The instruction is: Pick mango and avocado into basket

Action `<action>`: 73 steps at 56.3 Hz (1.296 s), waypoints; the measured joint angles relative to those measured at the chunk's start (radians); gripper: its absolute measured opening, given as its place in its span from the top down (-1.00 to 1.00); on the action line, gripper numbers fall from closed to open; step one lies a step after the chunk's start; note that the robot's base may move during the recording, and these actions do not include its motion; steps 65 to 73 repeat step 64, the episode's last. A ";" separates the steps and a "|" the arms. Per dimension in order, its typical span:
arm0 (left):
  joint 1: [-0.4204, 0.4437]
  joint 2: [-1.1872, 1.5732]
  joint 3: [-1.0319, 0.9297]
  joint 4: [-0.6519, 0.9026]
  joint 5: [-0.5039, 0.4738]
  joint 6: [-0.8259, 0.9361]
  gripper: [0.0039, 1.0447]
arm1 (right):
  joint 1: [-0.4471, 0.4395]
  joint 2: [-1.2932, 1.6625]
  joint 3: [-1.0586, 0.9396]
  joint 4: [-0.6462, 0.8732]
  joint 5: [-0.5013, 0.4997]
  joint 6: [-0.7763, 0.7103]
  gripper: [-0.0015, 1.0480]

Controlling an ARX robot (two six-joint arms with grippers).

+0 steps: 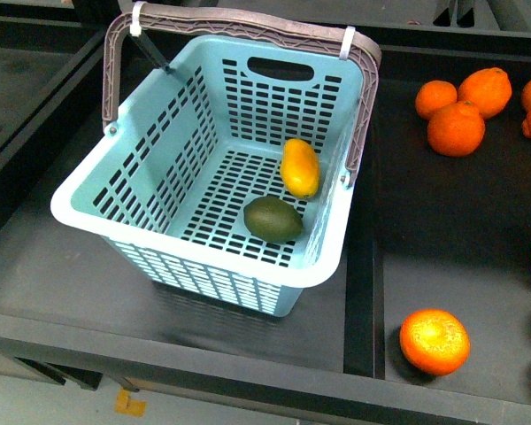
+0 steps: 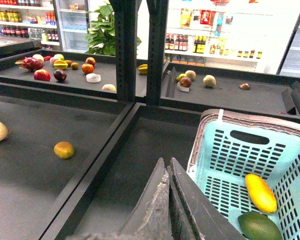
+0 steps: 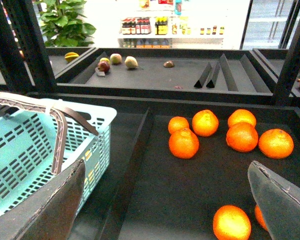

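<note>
Teal basket (image 1: 150, 186) already holds both mango (image 1: 300, 167) and avocado (image 1: 273, 219), lying just beside each other on its floor. My left tool (image 2: 168, 172) is clenched, empty; my right tool (image 3: 165, 197) is released. I'd judge only careful retreat remains, clear of the handles.
</note>
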State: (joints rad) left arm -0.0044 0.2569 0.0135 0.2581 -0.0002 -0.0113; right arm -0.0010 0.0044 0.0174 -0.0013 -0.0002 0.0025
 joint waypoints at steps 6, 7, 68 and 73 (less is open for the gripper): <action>0.000 -0.050 0.000 -0.050 0.000 0.000 0.97 | 0.000 0.000 0.000 0.000 0.000 0.000 -0.83; 0.000 -0.057 0.000 -0.058 0.000 0.000 0.97 | 0.000 0.000 0.000 0.000 0.000 0.000 -0.83; 0.000 -0.251 0.000 -0.257 0.000 0.002 -0.84 | 0.000 0.000 0.000 0.000 0.000 0.000 -0.83; 0.000 -0.251 0.000 -0.257 0.000 0.002 -0.84 | 0.000 0.000 0.000 0.000 0.000 0.000 -0.83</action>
